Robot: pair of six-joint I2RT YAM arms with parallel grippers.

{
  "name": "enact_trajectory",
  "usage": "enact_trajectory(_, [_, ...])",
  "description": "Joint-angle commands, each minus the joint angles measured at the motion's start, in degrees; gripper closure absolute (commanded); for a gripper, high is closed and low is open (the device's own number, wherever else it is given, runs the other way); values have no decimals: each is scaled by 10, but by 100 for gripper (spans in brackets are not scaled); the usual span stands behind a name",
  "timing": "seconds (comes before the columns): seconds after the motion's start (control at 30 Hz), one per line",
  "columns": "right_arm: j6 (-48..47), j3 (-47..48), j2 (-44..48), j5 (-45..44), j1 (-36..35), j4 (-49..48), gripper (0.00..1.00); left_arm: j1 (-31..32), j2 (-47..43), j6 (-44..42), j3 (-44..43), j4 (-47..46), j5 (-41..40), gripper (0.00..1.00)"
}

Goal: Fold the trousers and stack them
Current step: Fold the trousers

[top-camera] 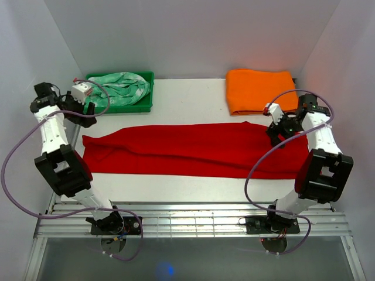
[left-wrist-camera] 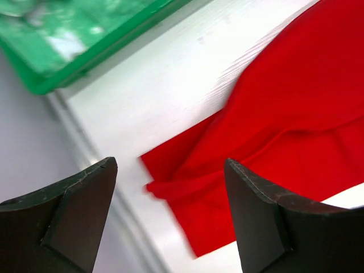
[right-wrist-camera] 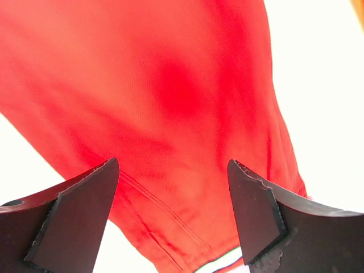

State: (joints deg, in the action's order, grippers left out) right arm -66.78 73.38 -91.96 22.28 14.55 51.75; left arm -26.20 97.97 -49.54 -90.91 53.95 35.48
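We see trousers (top-camera: 187, 151) flat at middle of table (top-camera: 187, 99), long axis running left edge to right edge. Left gripper (left-wrist-camera: 169, 165) hangs over left end, right gripper (right-wrist-camera: 172, 164) over right end. Both jaws spread, empty. We judge the left arm nearer its own end than the right arm.

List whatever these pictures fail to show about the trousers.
- Top view: the trousers' right end lies under the right end effector and its arm.
- Left wrist: the green tray is blurred, cut off by the top edge.
- Right wrist: the trousers' near corner is cut off by the bottom edge.
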Motion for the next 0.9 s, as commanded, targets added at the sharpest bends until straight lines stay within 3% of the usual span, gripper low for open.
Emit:
enact_trajectory(0.0, [-11,-13,55,44,-58,76,18,-41,9,-120,-44,98,3,14])
enact_trajectory(0.23, [-10,-96,78,-12,-194,54,20,-79,43,-323,-31,135,-50,16])
enact_trajectory(0.63, [29,-185,55,-75,-287,-45,24,-80,85,-434,-29,167,-42,16])
enact_trajectory(0.73, [33,-196,39,-94,-293,-74,28,-80,92,-467,-34,174,-41,16])
enact_trajectory(0.87, [40,-200,25,-119,-296,-102,43,-81,95,-499,-51,185,-38,16])
